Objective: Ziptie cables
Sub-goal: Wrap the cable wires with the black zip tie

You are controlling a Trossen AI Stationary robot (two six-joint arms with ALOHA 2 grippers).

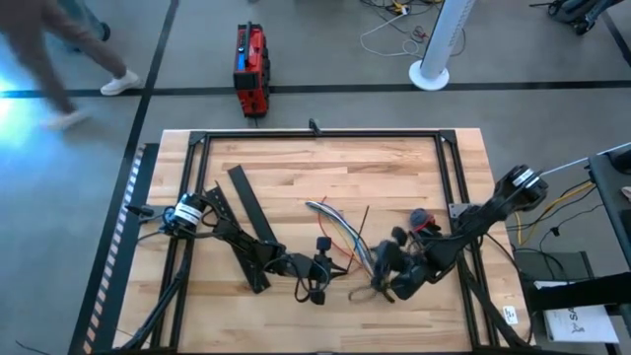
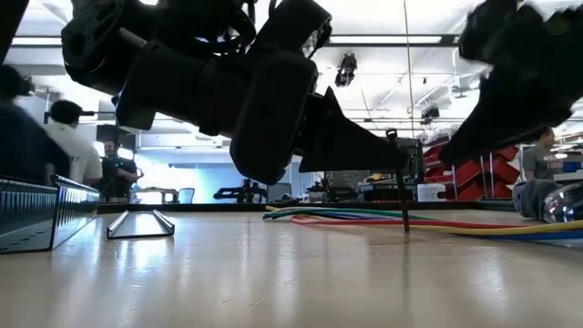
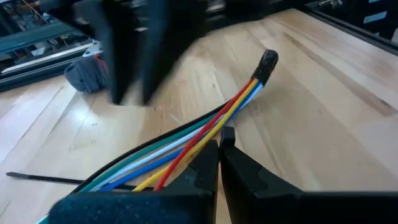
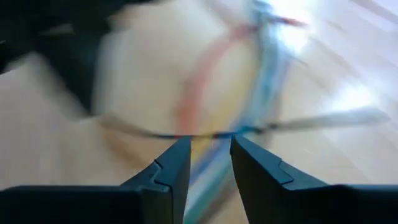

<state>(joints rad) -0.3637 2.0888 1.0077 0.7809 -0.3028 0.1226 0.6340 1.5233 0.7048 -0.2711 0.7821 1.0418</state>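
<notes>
Beside the shut, empty left claw (image 3: 220, 146), the cables (image 3: 205, 127) run under the part-open, empty right claw (image 4: 209, 152).

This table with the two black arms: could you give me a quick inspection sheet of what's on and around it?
Surface: wooden table inside a black frame.
Job's things: coloured cables lying mid-table; thin black zip tie beside them.
Clutter: flat black bars; small grey object.
Grippers: left gripper shut, next to the cables; right gripper partly open above the cables and a thin strip crossing them.
Cables: loose, not yet tied.
Surroundings: red toolbox, white floor stand, person walking.
</notes>
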